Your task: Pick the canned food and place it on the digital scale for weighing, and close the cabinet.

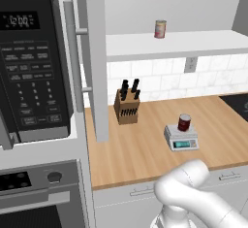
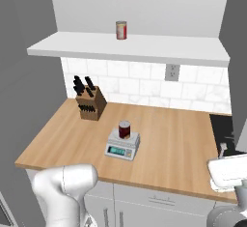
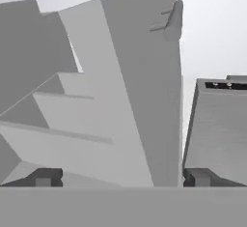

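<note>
The canned food, a small dark red can, stands upright on the digital scale in the middle of the wooden counter. The cabinet above is open: its left door swings out towards me and its white shelf is exposed. In the hand view a grey cabinet door with a bar handle stands close in front of my gripper. The fingertips are spread wide with nothing between them.
A can with a red and yellowish label sits on the cabinet shelf. A knife block stands at the counter's back left. A black microwave is on the left, a black cooktop on the right.
</note>
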